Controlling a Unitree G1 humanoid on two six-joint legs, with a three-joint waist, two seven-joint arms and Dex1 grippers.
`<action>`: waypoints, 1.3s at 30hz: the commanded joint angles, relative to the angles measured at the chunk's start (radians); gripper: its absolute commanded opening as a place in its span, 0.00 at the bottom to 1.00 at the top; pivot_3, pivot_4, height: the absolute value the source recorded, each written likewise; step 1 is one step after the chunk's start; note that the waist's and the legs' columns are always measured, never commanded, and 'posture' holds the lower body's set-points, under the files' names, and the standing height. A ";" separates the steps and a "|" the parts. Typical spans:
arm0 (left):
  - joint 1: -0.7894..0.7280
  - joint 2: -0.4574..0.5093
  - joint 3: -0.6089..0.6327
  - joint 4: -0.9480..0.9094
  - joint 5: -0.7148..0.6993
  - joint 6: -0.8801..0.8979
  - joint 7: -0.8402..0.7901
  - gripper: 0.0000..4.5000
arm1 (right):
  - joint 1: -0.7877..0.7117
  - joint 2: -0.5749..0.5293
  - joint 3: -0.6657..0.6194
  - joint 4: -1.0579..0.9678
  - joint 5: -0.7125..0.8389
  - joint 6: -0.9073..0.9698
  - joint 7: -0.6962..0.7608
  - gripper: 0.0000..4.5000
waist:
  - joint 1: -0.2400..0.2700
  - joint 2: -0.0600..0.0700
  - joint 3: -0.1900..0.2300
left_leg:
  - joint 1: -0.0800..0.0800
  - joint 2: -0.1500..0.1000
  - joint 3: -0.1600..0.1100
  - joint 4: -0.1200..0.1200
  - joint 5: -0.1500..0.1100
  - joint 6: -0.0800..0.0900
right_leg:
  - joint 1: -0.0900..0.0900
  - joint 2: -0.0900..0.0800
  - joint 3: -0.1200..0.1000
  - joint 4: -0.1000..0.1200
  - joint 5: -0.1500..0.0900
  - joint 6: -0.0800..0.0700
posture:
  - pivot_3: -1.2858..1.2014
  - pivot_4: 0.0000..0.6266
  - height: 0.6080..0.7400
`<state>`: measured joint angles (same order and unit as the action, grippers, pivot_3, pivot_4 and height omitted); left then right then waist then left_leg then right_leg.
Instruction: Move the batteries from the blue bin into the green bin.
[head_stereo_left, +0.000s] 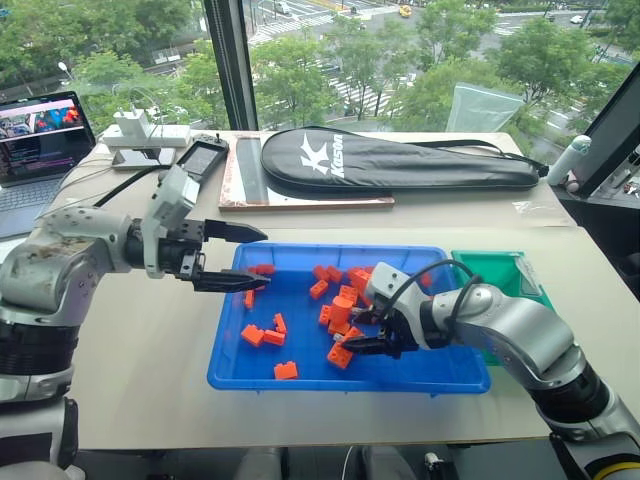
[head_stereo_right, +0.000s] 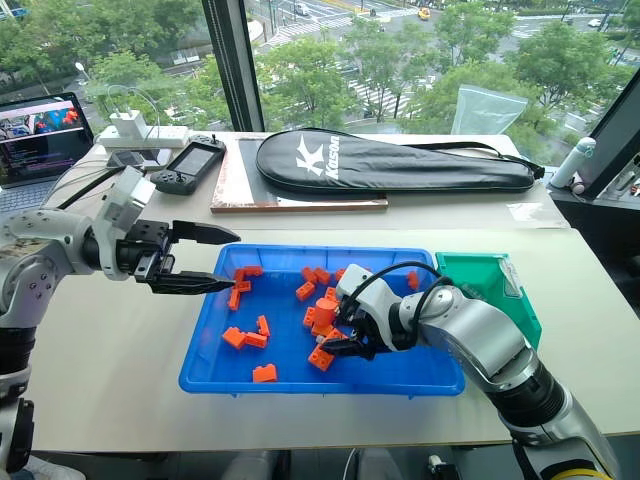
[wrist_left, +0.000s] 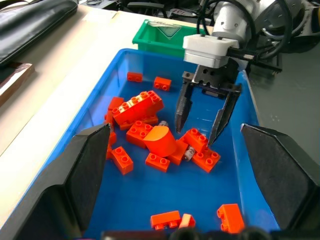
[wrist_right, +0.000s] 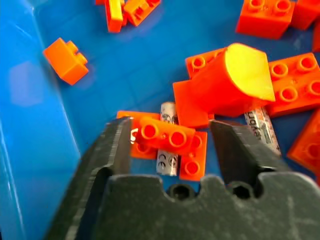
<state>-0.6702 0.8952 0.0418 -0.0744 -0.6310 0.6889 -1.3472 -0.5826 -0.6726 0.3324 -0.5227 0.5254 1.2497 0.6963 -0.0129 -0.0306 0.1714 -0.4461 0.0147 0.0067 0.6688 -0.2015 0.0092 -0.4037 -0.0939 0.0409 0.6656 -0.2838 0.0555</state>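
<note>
- Windows stood behind the table (head_stereo_left: 150, 370).
- Left gripper (head_stereo_left: 240, 258) hovered with jaws apart over the blue bin (head_stereo_left: 240, 375).
- Right gripper (wrist_left: 201, 122) straddled an orange brick (wrist_right: 162, 135) atop a battery (wrist_right: 168, 150), jaws parted, nothing gripped.

Camera arrangement: two head views, two wrist views.
Both head views look forward and down over the worktop (head_stereo_left: 150, 340) from a moderate distance, sharing the blue bin (head_stereo_left: 440, 375). The left wrist view faces along that bin toward the right pincer (wrist_left: 200, 127); the right wrist view looks closely down onto the bricks (wrist_right: 167, 137) and batteries (wrist_right: 167, 162).
</note>
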 joint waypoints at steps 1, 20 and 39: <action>-0.027 0.001 0.009 0.004 0.001 -0.019 -0.003 1.00 | -0.022 -0.007 -0.038 -0.047 0.018 0.029 -0.010 0.30 | -0.001 0.000 0.000 | 0.000 0.000 0.000 0.000 0.000 0.000 | 0.000 0.000 0.000 0.000 0.000 0.000 | 0.52 0.24 0.92; -0.052 -0.038 -0.034 0.048 0.049 -0.071 -0.003 1.00 | 0.047 -0.288 -0.221 -0.020 0.052 0.005 0.045 0.26 | -0.007 0.000 0.000 | 0.000 0.000 0.000 0.000 0.000 0.000 | 0.000 0.000 0.000 0.000 0.000 0.000 | 0.52 0.24 0.92; -0.054 -0.052 -0.035 0.044 0.074 -0.087 -0.012 1.00 | 0.033 -0.185 -0.062 -0.112 0.082 -0.132 0.136 0.99 | -0.001 0.000 0.000 | 0.000 0.000 0.000 0.000 0.000 0.000 | 0.000 0.000 0.000 -0.001 0.000 0.000 | 0.52 0.24 0.92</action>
<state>-0.7041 0.8371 -0.0044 -0.0200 -0.5528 0.6149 -1.3558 -0.5335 -0.8522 0.2741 -0.6204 0.6112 1.1554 0.8131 -0.0136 -0.0307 0.1714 -0.4462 0.0149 0.0065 0.6689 -0.2015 0.0093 -0.4034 -0.0936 0.0411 0.6650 -0.2838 0.0554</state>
